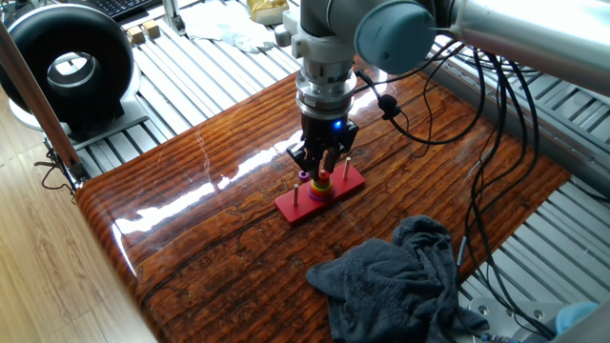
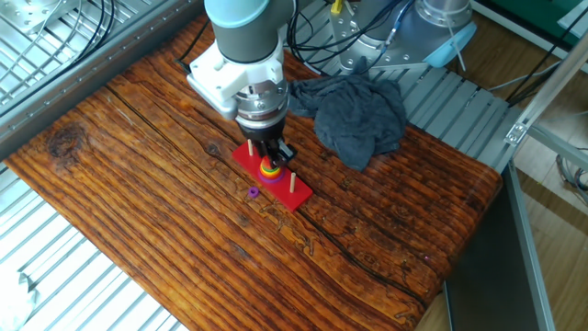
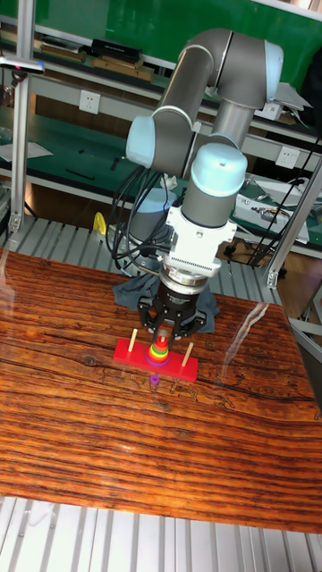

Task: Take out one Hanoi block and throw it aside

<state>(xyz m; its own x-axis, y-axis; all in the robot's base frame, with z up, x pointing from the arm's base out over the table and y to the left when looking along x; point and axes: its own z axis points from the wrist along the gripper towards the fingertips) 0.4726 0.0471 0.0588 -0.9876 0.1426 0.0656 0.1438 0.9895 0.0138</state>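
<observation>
My gripper [image 1: 324, 168] hangs over the middle peg, fingers spread around the ring stack on the red base [image 1: 294, 209]. Hanoi block [image 3: 160, 341] sits atop the stack, ungripped. Purple ring [image 2: 253, 192] lies on the table [image 2: 138, 175] beside the base.

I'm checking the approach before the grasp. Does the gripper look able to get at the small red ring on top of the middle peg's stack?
Probably yes. The gripper hangs directly over the stack, its fingers on either side of the Hanoi block. The side pegs stand apart, and the grey cloth lies well away.
</observation>
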